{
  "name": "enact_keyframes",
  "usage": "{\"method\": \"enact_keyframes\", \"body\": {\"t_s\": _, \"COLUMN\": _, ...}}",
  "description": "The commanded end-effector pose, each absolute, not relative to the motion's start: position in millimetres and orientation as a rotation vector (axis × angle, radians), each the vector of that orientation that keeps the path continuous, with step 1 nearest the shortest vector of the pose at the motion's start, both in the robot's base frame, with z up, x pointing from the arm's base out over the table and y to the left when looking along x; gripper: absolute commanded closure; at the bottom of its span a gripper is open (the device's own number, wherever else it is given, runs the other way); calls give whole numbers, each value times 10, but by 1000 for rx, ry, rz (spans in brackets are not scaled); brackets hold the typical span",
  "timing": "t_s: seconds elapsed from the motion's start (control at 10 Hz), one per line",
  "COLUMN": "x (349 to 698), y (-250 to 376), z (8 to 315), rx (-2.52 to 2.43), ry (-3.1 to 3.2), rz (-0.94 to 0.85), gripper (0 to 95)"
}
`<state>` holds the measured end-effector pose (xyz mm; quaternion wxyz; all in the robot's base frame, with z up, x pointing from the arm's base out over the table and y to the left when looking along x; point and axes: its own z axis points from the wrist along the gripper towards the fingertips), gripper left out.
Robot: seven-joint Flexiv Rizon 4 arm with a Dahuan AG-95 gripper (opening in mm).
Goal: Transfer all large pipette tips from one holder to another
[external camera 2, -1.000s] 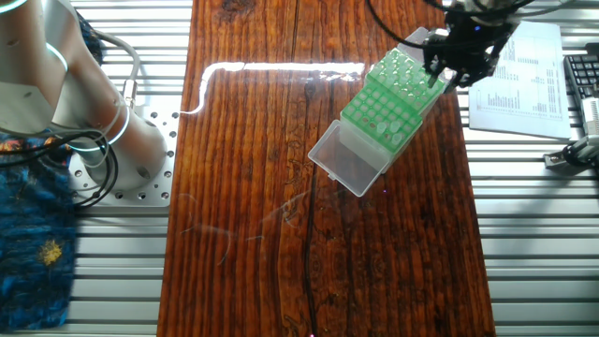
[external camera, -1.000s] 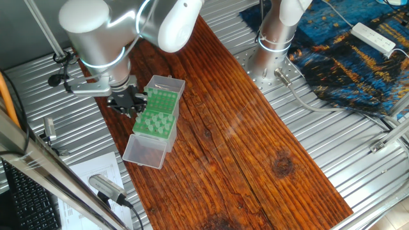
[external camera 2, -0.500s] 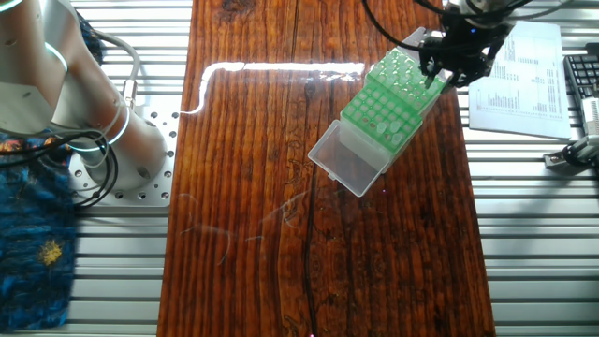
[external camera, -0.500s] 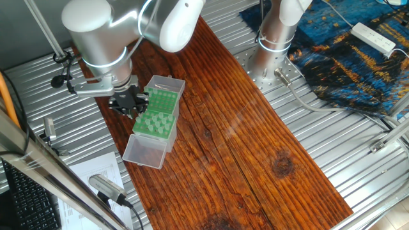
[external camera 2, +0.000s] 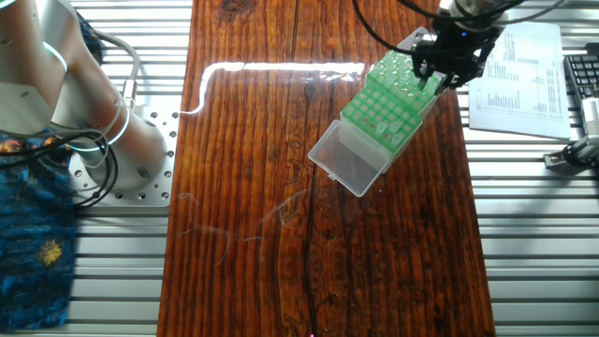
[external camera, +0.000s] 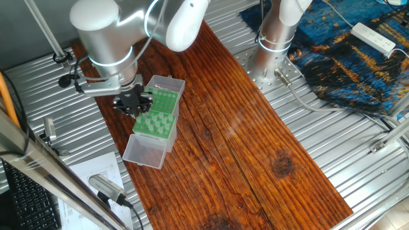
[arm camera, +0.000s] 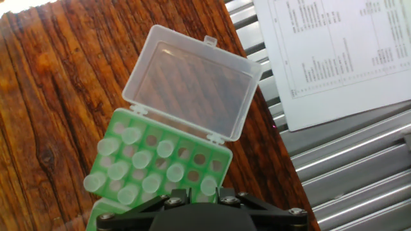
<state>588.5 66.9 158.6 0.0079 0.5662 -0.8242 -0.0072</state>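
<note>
The large pipette tips (arm camera: 138, 168) stand upright in the near green rack (arm camera: 212, 165), below its open clear lid (arm camera: 189, 80). They look light, thin-walled and slippery; grip 1 just under its collar. The gripper (external camera 2: 449, 73) holds nothing.

The large pipette tips (arm camera: 142, 168) are pale, green-tinted translucent cones standing upright in the holes of a flat green rack (arm camera: 217, 158), wide open mouths up. About ten show in the hand view, scattered across the rows, some in the row nearest the clear hinged lid (arm camera: 189, 78). From the fixed views they appear only as pale dots on the rack.
</note>
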Motion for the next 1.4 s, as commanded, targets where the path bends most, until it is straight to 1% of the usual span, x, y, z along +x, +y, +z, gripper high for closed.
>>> {"method": "enact_keyframes", "body": {"t_s": 0.1, "x": 5887, "y": 674, "z": 1578, "rx": 1777, "ry": -2575, "rz": -28, "gripper": 760}}
{"method": "enact_keyframes", "body": {"t_s": 1.4, "x": 5981, "y": 695, "z": 1538, "rx": 1749, "ry": -2621, "rz": -61, "gripper": 760}}
